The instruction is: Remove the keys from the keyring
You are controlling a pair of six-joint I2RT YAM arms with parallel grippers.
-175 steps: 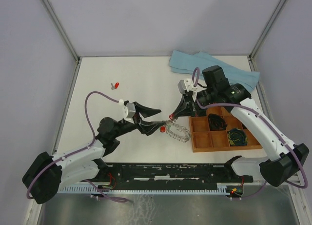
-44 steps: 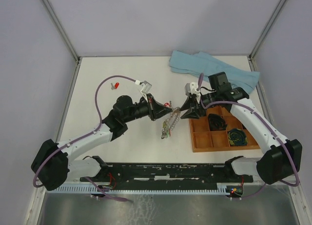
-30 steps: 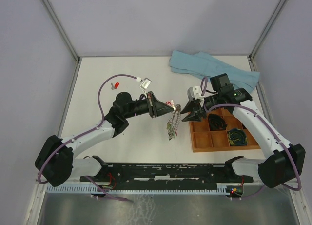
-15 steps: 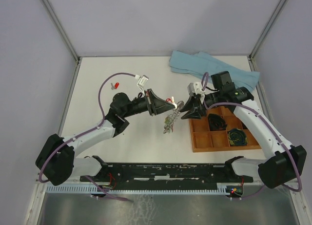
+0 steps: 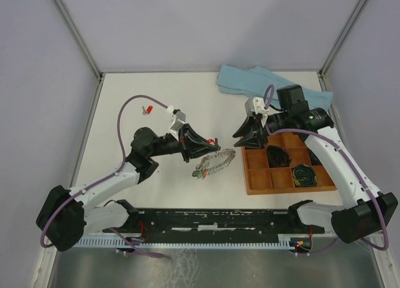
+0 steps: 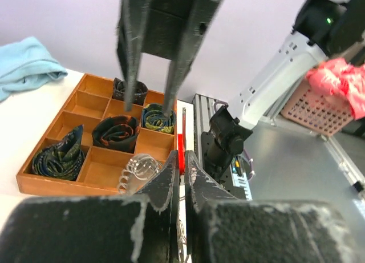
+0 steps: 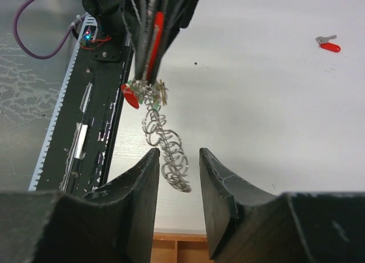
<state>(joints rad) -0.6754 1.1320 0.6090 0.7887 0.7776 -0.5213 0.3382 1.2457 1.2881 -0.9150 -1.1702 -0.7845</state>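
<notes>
From above, the left gripper [image 5: 206, 145] is pinched shut on a red-headed key [image 5: 211, 140], and the keyring [image 5: 217, 162] trails from it towards the tray [image 5: 275, 190]; the right gripper [image 5: 242, 138] stands half-open and empty, apart from the ring. The left wrist view shows that thin key clamped edge-on between the fingers (a small purchase), so a pull could slip it free. In the right wrist view the keyring dangles slack before the parted jaws; if it swings, a grasp may miss or snag a loop.
</notes>
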